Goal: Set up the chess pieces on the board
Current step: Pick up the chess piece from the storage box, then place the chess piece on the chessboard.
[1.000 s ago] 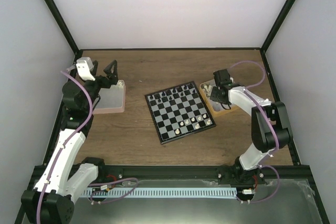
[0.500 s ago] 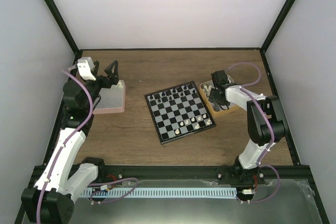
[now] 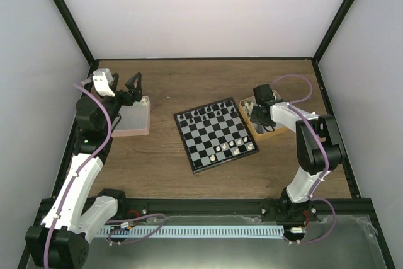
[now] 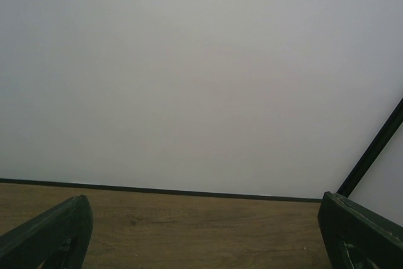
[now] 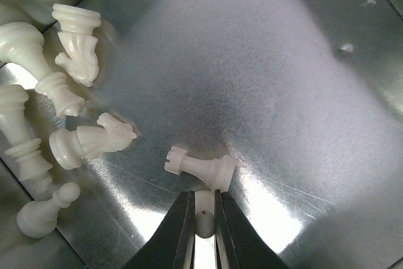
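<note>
In the right wrist view my right gripper (image 5: 204,196) is shut on a small cream-white chess piece (image 5: 204,211) with a round head, down on the shiny floor of the tray. A cream rook (image 5: 200,167) lies on its side, touching the fingertips. More cream pieces lie at the left: two knights (image 5: 94,140) and a pawn (image 5: 45,213). From above, the right gripper (image 3: 257,115) is inside the orange-tan tray (image 3: 267,131), right of the board (image 3: 211,137). Several cream pieces (image 3: 230,149) stand on the board's near rows. My left gripper (image 3: 133,86) hangs open and empty above the pink tray (image 3: 132,121).
Black chessmen (image 3: 208,113) stand along the board's far rows. The left wrist view shows only the wooden table (image 4: 189,231), the white back wall and a black frame post (image 4: 374,149), with the left fingers (image 4: 50,234) wide apart at the picture's edges.
My right gripper's jaws have closed on the small cream piece in the tan tray, as the wrist moved slightly down. The left arm has not moved.
</note>
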Controlling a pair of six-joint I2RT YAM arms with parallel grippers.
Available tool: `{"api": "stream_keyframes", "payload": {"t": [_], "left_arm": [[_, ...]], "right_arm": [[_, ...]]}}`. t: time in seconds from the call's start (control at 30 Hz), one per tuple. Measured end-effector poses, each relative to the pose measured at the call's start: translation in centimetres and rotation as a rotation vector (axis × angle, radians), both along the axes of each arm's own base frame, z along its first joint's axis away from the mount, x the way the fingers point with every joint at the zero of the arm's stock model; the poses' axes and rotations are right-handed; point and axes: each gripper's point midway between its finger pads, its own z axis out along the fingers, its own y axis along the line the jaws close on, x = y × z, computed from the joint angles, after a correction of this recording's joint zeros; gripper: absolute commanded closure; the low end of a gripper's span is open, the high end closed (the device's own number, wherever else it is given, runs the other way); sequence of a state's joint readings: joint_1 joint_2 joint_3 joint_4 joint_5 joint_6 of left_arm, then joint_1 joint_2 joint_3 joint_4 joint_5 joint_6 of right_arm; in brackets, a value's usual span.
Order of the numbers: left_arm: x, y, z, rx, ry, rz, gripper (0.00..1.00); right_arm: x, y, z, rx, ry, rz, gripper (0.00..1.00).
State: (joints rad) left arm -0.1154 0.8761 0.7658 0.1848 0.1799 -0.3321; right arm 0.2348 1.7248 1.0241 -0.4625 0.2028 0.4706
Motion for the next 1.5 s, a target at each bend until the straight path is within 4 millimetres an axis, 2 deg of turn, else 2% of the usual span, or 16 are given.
{"api": "stream_keyframes", "payload": {"t": [0.17, 0.3, 0.4, 0.5, 0.63, 0.8, 0.9, 1.0, 1.17, 1.5], "left_arm": [[0.0, 0.0, 0.0, 0.000, 0.000, 0.000, 0.00], [0.0, 0.0, 0.0, 0.000, 0.000, -0.001, 0.00], [0.0, 0.0, 0.0, 0.000, 0.000, -0.001, 0.00], [0.0, 0.0, 0.0, 0.000, 0.000, 0.000, 0.00], [0.0, 0.0, 0.0, 0.000, 0.000, 0.001, 0.00], [0.0, 0.1, 0.0, -0.001, 0.000, 0.003, 0.00], [0.0, 0.1, 0.1, -0.001, -0.001, 0.003, 0.00], [0.0, 0.1, 0.1, -0.001, -0.002, 0.003, 0.00], [0.0, 0.0, 0.1, -0.001, -0.002, 0.003, 0.00], [0.0, 0.1, 0.1, -0.001, -0.001, 0.003, 0.00]], "right_arm": [[0.3, 0.1, 1.5, 0.006, -0.038, 0.007, 0.94], [0.9, 1.0, 4.6, 0.016, -0.110, 0.027, 0.94], [1.3, 2.5, 7.1, 0.031, -0.169, 0.060, 0.94], [1.0, 5.3, 9.1, 0.058, -0.214, 0.129, 0.94], [-1.0, 11.6, 10.3, 0.116, -0.225, 0.287, 0.94], [-6.0, 19.6, 8.9, 0.166, -0.148, 0.516, 0.95], [-8.9, 22.3, 6.8, 0.159, -0.073, 0.608, 0.95], [-10.7, 23.3, 5.2, 0.140, -0.014, 0.651, 0.95], [-12.2, 23.6, 4.0, 0.108, 0.040, 0.696, 0.95], [-13.0, 23.4, 3.0, 0.080, 0.084, 0.735, 0.94]]}}
